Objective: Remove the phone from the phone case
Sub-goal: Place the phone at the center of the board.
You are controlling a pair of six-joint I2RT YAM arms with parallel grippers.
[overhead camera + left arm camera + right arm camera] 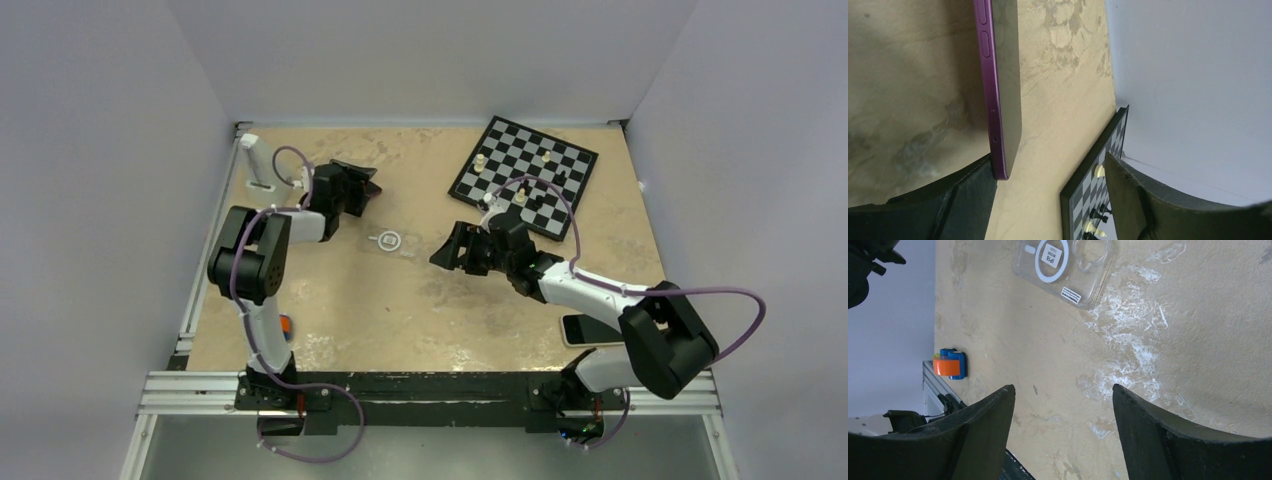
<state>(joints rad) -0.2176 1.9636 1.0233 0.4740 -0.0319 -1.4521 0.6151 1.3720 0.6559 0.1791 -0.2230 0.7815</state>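
Spread-jawed left gripper (1050, 165) with thin purple-edged black phone (1010, 75) touching one finger, long axis running out along it; clear plastic phone case (392, 241) lies empty to the right, between both arms; right gripper (1063, 390) spread, empty

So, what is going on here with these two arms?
Two robot arms are taking a phone out of its case, and that step looks done. The clear phone case lies empty on the table between the arms. The phone, with a purple edge, is at the left gripper, beside one finger, and the jaws are open. The right gripper is open too, near the case, holding nothing.
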